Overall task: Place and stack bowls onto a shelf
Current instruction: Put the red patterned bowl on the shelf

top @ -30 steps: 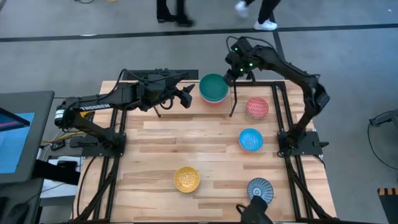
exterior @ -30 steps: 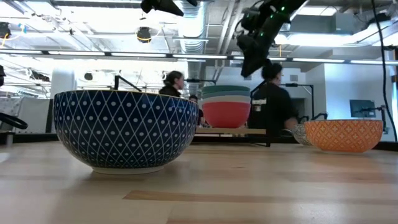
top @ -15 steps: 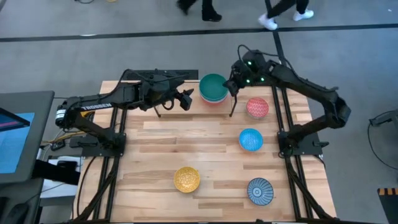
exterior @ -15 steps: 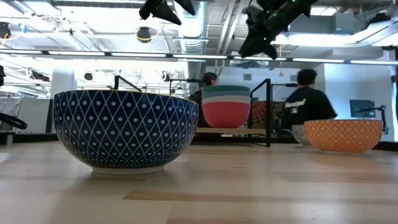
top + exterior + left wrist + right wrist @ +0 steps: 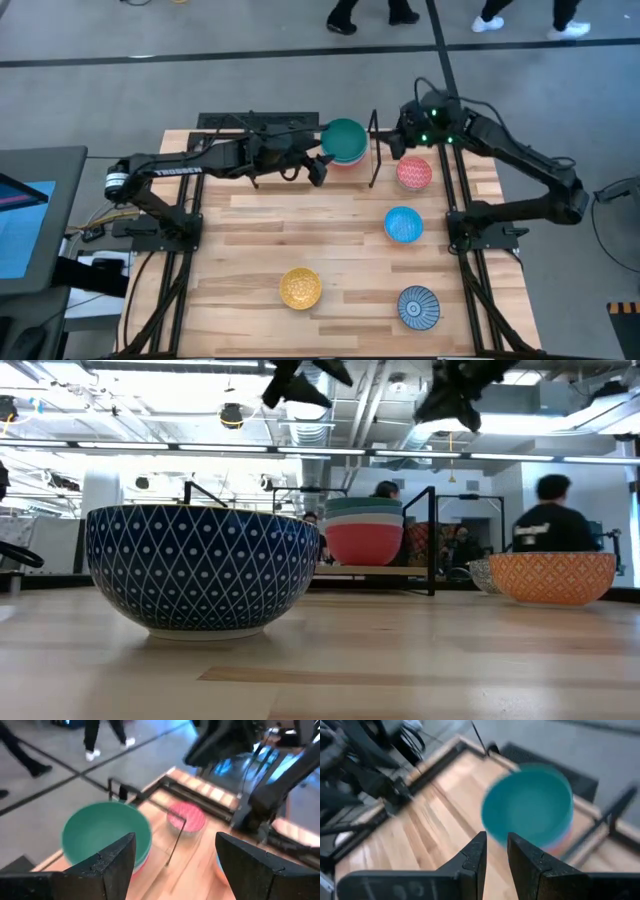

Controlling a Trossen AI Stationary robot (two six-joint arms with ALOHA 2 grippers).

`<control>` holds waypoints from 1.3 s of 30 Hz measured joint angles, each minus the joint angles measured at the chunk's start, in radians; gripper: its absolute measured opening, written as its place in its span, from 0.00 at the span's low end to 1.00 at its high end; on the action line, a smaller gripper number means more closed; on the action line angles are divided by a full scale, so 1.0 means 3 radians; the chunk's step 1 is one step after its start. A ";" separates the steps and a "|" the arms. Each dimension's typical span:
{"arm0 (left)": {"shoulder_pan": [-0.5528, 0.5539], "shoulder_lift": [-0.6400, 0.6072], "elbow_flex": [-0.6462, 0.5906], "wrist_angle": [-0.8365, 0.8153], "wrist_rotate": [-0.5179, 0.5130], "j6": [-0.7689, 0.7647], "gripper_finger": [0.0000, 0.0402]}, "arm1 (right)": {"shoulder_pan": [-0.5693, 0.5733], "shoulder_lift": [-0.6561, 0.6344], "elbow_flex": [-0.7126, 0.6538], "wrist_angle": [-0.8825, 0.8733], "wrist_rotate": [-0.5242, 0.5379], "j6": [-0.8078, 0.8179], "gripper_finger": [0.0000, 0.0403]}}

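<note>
A stack of bowls (image 5: 345, 142) with a teal bowl on top stands on the shelf (image 5: 400, 571) at the table's far edge; in the low view the bottom bowl (image 5: 364, 544) is red-orange. My left gripper (image 5: 319, 169) hovers open just left of the stack, which takes up the left part of the left wrist view (image 5: 105, 831). My right gripper (image 5: 400, 140) hangs right of the stack, above the pink-red patterned bowl (image 5: 414, 173), its fingers (image 5: 472, 855) only a narrow gap apart. On the table stand the light blue bowl (image 5: 403, 224), the yellow patterned bowl (image 5: 300, 288) and the blue-white striped bowl (image 5: 418, 305).
The shelf's black wire leg (image 5: 373, 160) stands between the stack and the pink-red bowl. Bare tabletop (image 5: 290, 225) lies in the middle of the table. People walk on the floor beyond the far edge (image 5: 545, 525). A screen (image 5: 25, 215) stands off the table's left side.
My right gripper has drawn away from above the stack toward the table's right and risen. My left gripper has moved right, closer to the stack. The bowls have stayed where they were. People have walked past behind the table.
</note>
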 joint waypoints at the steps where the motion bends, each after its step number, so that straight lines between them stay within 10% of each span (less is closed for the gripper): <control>1: 0.0000 -0.0003 -0.0004 0.0005 -0.0009 0.0000 0.64 | 0.0024 -0.0054 -0.0114 0.0034 -0.0001 0.0095 0.26; 12: -0.0001 -0.0057 -0.0002 0.0066 -0.0223 -0.0334 0.64 | 0.0036 -0.0528 -0.0356 -0.0946 0.1006 0.0544 0.26; 25: -0.0155 0.0004 0.0003 0.0150 -0.0409 -0.0561 0.64 | -0.0215 -0.0021 -0.0361 -0.1701 0.0972 0.0330 0.45; 34: -0.0206 -0.0225 0.0000 -0.0358 -0.0608 -0.0377 0.64 | 0.0026 -0.0125 -0.0225 -0.1287 0.0700 0.0938 0.63; 39: -0.0033 -0.0534 0.0000 -0.0740 -0.0479 -0.0252 0.64 | 0.0041 -0.0181 -0.0024 -0.1497 0.1117 0.1382 0.63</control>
